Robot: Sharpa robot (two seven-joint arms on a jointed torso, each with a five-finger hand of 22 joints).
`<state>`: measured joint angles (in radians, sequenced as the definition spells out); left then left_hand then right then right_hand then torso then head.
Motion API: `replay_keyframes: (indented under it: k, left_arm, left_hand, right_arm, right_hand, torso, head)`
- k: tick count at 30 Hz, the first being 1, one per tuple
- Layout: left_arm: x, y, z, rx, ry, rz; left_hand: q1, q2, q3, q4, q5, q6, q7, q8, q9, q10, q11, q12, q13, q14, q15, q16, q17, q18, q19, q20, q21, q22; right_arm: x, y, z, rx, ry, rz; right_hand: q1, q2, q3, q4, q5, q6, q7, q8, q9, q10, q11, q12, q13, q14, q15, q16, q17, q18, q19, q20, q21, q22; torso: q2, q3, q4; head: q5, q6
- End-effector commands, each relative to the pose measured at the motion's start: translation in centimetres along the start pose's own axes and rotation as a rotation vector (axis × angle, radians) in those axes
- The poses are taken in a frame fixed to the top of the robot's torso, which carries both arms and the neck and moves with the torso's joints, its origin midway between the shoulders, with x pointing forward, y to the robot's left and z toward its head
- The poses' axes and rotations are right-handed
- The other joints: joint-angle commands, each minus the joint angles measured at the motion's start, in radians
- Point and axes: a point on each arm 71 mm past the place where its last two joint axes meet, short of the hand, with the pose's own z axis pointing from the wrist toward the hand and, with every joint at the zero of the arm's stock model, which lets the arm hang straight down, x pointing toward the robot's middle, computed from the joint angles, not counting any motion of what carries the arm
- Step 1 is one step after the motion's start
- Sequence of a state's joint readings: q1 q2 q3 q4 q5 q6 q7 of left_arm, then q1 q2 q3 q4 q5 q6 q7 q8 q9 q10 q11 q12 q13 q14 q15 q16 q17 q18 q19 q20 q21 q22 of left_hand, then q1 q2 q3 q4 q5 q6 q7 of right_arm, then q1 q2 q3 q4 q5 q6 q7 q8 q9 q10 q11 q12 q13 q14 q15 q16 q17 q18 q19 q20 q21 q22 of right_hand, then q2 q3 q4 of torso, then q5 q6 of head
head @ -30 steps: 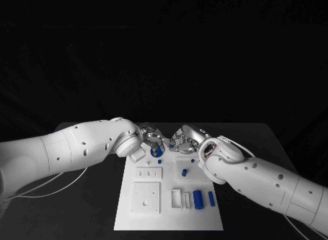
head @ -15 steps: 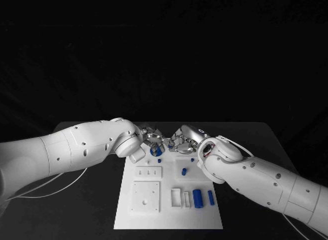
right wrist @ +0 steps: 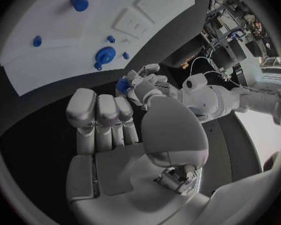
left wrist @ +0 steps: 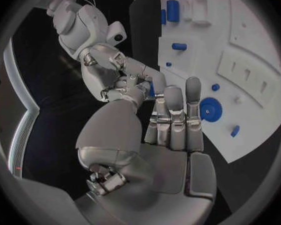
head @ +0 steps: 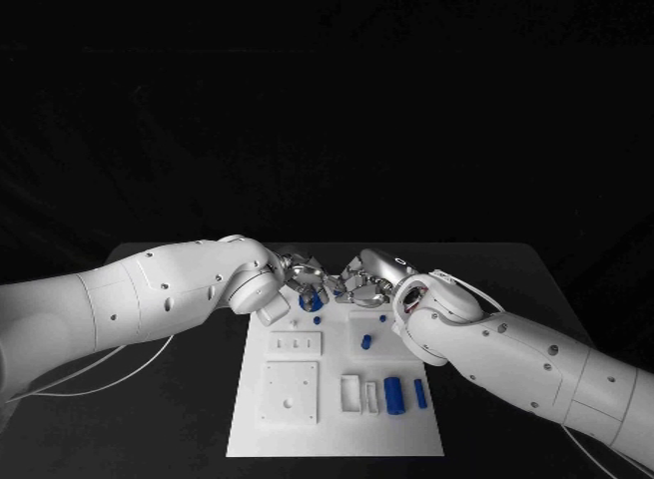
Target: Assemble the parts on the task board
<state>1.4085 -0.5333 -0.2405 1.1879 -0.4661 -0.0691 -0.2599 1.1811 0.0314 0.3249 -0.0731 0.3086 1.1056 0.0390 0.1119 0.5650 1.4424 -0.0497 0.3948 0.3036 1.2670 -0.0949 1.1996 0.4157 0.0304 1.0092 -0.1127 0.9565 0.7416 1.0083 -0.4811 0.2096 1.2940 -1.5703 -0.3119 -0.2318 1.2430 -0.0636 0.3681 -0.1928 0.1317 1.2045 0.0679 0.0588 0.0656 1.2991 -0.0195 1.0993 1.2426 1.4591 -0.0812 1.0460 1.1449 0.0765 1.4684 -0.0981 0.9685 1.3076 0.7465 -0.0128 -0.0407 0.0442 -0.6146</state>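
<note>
Both hands meet over the far end of the white board [head: 341,419], fingertips nearly touching each other above it. Left hand [head: 301,274] comes in from the left with its fingers curled inward; the right wrist view shows a small blue part [right wrist: 122,85] pinched at its fingertips. Right hand [head: 367,281] faces it, fingers also bent inward and bunched close to that same blue part, though whether it actually touches or holds the piece cannot be told from these views. Just under the two hands, at the far end of the board, sits a round blue disc [left wrist: 210,109], with a small blue peg [head: 319,321] just on the near side of it. Farther toward the robot, a short blue cylinder [head: 367,343] stands near the middle of the board. At the near end, a thicker blue cylinder [head: 394,396] and a thinner blue bar [head: 420,393] lie side by side, beside two white upright blocks [head: 361,395]. Flat white plates with small holes occupy the board's left half. The board rests on the black bench [head: 183,419].
</note>
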Motion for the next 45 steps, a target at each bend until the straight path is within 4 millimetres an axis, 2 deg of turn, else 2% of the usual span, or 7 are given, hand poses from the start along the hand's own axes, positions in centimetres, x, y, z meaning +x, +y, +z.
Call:
replay_keyframes:
  k: [1, 6, 15, 31, 36, 41, 45]
  left_arm:
    - [0.4, -0.5, 0.0, 0.032, 0.023, -0.011]
    - [0.2, -0.4, 0.0, 0.020, 0.009, -0.016]
    - [-0.2, 0.1, -0.2, -0.001, -0.004, -0.017]
    - [-1.6, 1.6, -0.8, -0.047, -0.056, -0.002]
    - [-2.0, 2.4, -1.1, -0.073, -0.086, 0.025]
    - [-1.9, 3.1, -1.3, -0.093, -0.115, 0.060]
    - [-1.8, 3.8, -1.5, -0.117, -0.156, 0.099]
  left_hand:
    - [-0.004, -0.009, 0.051, -0.050, 0.011, 0.027, -0.018, -0.007, 0.256, 0.003, -0.001, 0.004, 0.004, 0.002, -0.007, 0.007, 0.002, 0.015, -0.001, -0.007, 0.001, 0.002]
    - [-0.016, -0.015, 0.063, -0.054, 0.033, 0.042, -0.022, -0.019, 0.294, 0.009, -0.005, 0.009, 0.010, 0.006, -0.010, 0.012, 0.007, 0.015, 0.004, -0.010, 0.004, 0.008]
    - [-0.059, -0.015, 0.093, -0.087, 0.075, 0.064, -0.027, -0.035, 0.334, 0.020, -0.010, 0.019, 0.024, 0.011, -0.015, 0.030, 0.028, 0.014, 0.004, -0.015, 0.012, 0.021]
    - [-0.098, -0.026, 0.103, -0.111, 0.117, 0.103, -0.041, -0.040, 0.343, 0.051, -0.021, 0.036, 0.052, 0.031, -0.026, 0.056, 0.065, 0.013, 0.014, -0.024, 0.029, 0.040]
    - [-0.100, -0.034, 0.098, -0.099, 0.110, 0.136, -0.051, -0.043, 0.330, 0.062, -0.030, 0.062, 0.073, 0.050, -0.034, 0.067, 0.101, 0.006, 0.044, -0.033, 0.011, 0.051]
    - [-0.102, -0.039, 0.088, -0.091, 0.105, 0.173, -0.063, -0.042, 0.328, 0.070, -0.035, 0.106, 0.081, 0.087, -0.043, 0.085, 0.182, 0.005, 0.066, -0.041, 0.005, 0.067]
    - [-0.118, -0.047, 0.091, -0.092, 0.152, 0.202, -0.070, -0.036, 0.339, 0.071, -0.035, 0.151, 0.104, 0.117, -0.049, 0.097, 0.252, 0.006, 0.084, -0.046, 0.000, 0.080]
  right_arm:
    - [0.3, 0.2, 0.0, -0.015, 0.018, -0.009]
    - [0.1, 0.1, 0.0, -0.019, 0.002, 0.000]
    - [-1.0, -0.7, -0.6, -0.028, -0.079, 0.024]
    - [-4.6, -4.2, -4.3, -0.058, -0.132, 0.059]
    - [-6.4, -5.5, -5.4, -0.043, -0.152, 0.093]
    - [-7.7, -6.4, -5.6, -0.020, -0.182, 0.127]
    - [-8.5, -7.5, -5.6, 0.002, -0.221, 0.163]
  right_hand:
    - [-0.003, 0.007, -0.007, 0.002, 0.007, 0.009, -0.003, 0.004, 0.001, 0.000, -0.006, -0.003, 0.000, -0.002, -0.006, -0.004, -0.001, -0.007, 0.009, -0.007, -0.003, 0.121]
    - [-0.023, -0.020, -0.051, 0.024, 0.022, -0.030, 0.004, 0.003, -0.001, -0.006, 0.000, -0.014, -0.008, -0.003, -0.002, -0.011, -0.007, -0.006, 0.008, -0.004, -0.012, 0.118]
    - [0.027, -0.054, -0.244, 0.127, 0.060, -0.151, 0.037, 0.004, -0.003, -0.038, 0.023, -0.060, -0.055, -0.008, 0.015, -0.047, -0.036, 0.007, 0.006, 0.014, -0.074, 0.109]
    - [0.052, -0.057, -0.258, 0.140, 0.096, -0.149, 0.037, 0.003, -0.003, -0.048, 0.023, -0.068, -0.075, -0.014, 0.016, -0.061, -0.047, 0.009, 0.004, 0.015, -0.100, 0.106]
    - [0.047, -0.053, -0.263, 0.135, 0.103, -0.147, 0.037, 0.003, -0.003, -0.053, 0.023, -0.074, -0.082, -0.017, 0.016, -0.067, -0.051, 0.009, 0.002, 0.015, -0.111, 0.104]
    - [0.043, -0.050, -0.263, 0.135, 0.115, -0.145, 0.037, 0.003, -0.003, -0.052, 0.022, -0.073, -0.083, -0.016, 0.015, -0.066, -0.051, 0.009, 0.003, 0.015, -0.112, 0.104]
    - [0.038, -0.050, -0.264, 0.137, 0.128, -0.144, 0.036, 0.003, -0.003, -0.054, 0.022, -0.076, -0.086, -0.017, 0.015, -0.070, -0.054, 0.009, 0.002, 0.015, -0.118, 0.103]
  torso:
    - [0.000, 0.0010, 0.0000]
    - [0.000, 0.0012, 0.0001]
    - [-0.001, 0.0016, -0.0005]
    - [-0.006, 0.0040, -0.0116]
    - [-0.014, 0.0097, -0.0223]
    - [-0.022, 0.0131, -0.0232]
    - [-0.028, 0.0147, -0.0215]
  head:
    - [0.000, -0.002]
    - [0.001, 0.000]
    - [0.003, -0.001]
    - [0.018, -0.001]
    - [0.033, -0.010]
    - [0.042, -0.025]
    - [0.050, -0.036]
